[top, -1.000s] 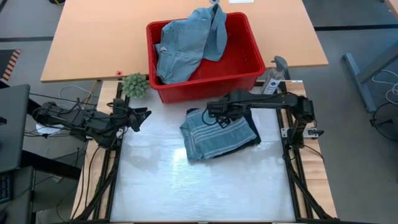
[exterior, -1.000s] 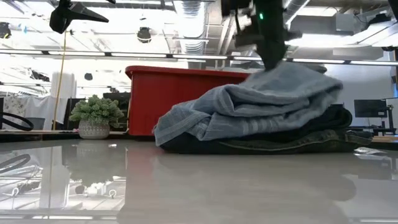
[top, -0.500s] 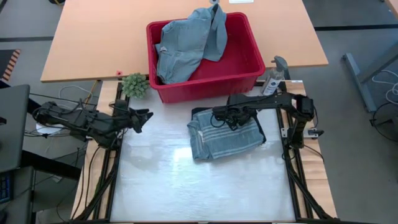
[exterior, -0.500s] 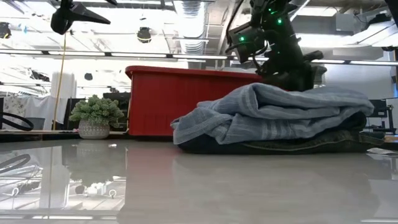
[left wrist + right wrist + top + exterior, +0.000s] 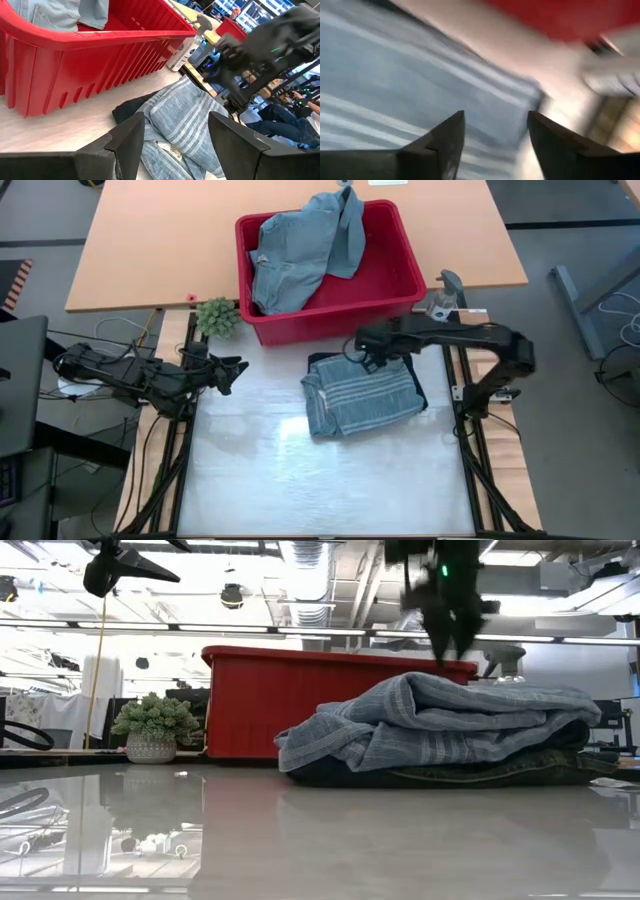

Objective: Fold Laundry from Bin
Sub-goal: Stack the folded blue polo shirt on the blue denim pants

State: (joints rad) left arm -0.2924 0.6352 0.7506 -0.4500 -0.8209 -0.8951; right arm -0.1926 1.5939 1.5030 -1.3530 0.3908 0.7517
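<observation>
A folded blue-grey white-striped shirt (image 5: 360,395) lies on top of dark navy trousers (image 5: 480,770) at the table's far right. My right gripper (image 5: 368,358) hangs open just above the shirt's far edge (image 5: 395,85), pointing steeply down and touching nothing. The red bin (image 5: 330,320) stands behind the pile, with light blue denim pieces (image 5: 300,250) heaped in it and draped over its far rim. My left gripper (image 5: 235,370) waits open at the table's left edge, raised and pointing at the pile (image 5: 185,120).
A small potted plant (image 5: 217,315) stands left of the bin. A white bottle (image 5: 437,310) stands at the bin's right corner. The white table top (image 5: 320,480) is bare on the near side and to the left of the pile.
My right gripper has opened and let go of the striped shirt. It then drew back toward the bin. The shirt slid a little toward the table's right edge, and its raised fold sank flat onto the dark trousers.
</observation>
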